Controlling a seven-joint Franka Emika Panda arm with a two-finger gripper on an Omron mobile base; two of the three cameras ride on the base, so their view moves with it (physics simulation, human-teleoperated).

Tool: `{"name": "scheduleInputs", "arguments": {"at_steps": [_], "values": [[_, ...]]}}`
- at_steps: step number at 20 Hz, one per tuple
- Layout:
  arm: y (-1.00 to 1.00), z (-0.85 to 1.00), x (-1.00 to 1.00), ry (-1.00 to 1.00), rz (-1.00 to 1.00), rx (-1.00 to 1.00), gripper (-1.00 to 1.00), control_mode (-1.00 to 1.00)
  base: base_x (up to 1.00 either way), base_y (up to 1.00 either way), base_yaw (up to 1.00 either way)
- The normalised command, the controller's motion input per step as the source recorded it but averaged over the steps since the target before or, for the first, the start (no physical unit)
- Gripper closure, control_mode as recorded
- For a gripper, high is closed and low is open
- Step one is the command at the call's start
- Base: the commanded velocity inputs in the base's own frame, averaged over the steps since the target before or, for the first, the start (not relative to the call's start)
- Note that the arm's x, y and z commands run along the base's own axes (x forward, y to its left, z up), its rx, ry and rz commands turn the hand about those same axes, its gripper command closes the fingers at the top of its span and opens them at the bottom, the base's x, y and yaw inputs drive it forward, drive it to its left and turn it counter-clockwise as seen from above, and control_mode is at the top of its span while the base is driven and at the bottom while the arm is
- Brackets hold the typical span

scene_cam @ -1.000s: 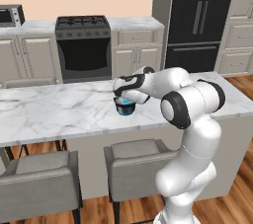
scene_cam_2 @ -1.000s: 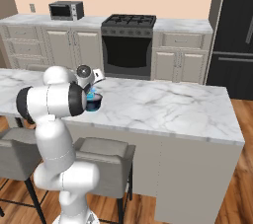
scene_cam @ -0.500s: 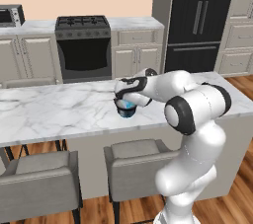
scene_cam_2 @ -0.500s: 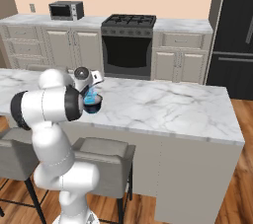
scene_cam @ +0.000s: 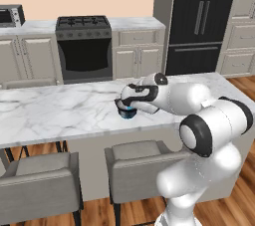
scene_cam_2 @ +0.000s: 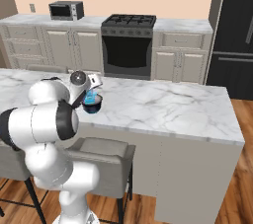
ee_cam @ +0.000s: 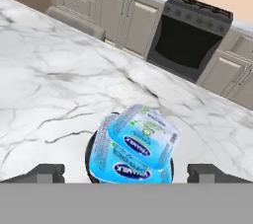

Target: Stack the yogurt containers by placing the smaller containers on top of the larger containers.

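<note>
On the marble island counter [scene_cam: 55, 113] sits a dark bowl [ee_cam: 94, 154], and in it the 2 yogurt containers: the smaller container [ee_cam: 148, 131] lies on the larger container [ee_cam: 121, 166], both seemingly tipped with their whitish tops away from the hand camera. The gripper [ee_cam: 126, 172] hangs just over them, fingers [ee_cam: 47, 172] spread wide on either side, clamping nothing. From the base views the hand hides most of the cups; the right one shows a blue patch above the bowl rim.

Lt-blue yogurt containers [ee_cam: 137, 150] w/ dk-blue labels; dk bowl [scene_cam_2: 92, 105]; white-grey marbled counter [scene_cam: 55, 110].
</note>
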Motion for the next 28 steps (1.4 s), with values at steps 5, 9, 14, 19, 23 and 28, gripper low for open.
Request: {"name": "scheduleInputs", "arguments": {"at_steps": [5,9,14,19,23,28], "values": [[-0.15,0.56,-0.96,-0.01,0.0,0.03,-1.0,-1.0,0.0,0.0,0.0],[-0.42,0.74,-0.93,0.0,-0.03,0.04,-1.0,-1.0,0.0,0.0,0.0],[-0.49,0.67,-0.88,0.07,-0.06,0.05,-1.0,-1.0,0.0,0.0,0.0],[-0.49,0.62,-0.91,0.13,-0.08,0.05,-1.0,-1.0,0.0,0.0,0.0],[-0.4,0.62,-0.99,0.17,-0.13,0.02,-1.0,-1.0,0.0,0.0,0.0],[-0.24,0.59,-1.0,0.15,-0.16,0.0,-1.0,-1.0,0.0,0.0,0.0]]}}
